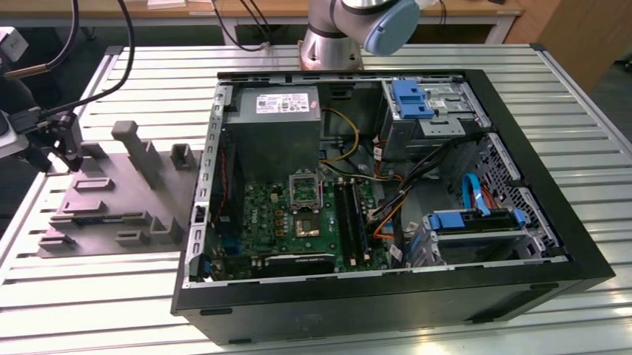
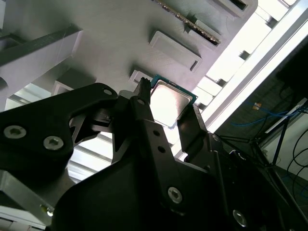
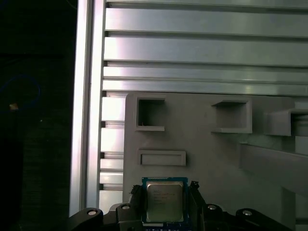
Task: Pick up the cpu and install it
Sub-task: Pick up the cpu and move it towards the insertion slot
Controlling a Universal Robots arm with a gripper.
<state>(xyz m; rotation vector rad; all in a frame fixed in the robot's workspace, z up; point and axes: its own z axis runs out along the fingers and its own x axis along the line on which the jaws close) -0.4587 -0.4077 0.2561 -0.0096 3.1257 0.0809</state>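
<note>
The cpu (image 3: 164, 201) is a small square chip with a silvery top and a green rim. In both wrist views it sits between my two black fingers, which press on its opposite edges. My gripper (image 3: 165, 191) (image 2: 168, 102) is shut on it just above the grey moulded tray (image 3: 207, 154) (image 2: 110, 33). At the exterior view's far left my gripper (image 1: 71, 159) hangs over the far corner of that tray (image 1: 109, 203). The silver-framed socket (image 1: 304, 186) lies on the green motherboard inside the open case, well to the exterior view's right of me.
The open black computer case (image 1: 553, 244) lies on a slatted aluminium table (image 1: 593, 111). Inside are a grey power supply (image 1: 280, 111), drive bays with blue parts (image 1: 413, 98) and loose cables. The arm's base (image 1: 341, 33) stands behind the case. The tray has upright posts (image 1: 133, 144).
</note>
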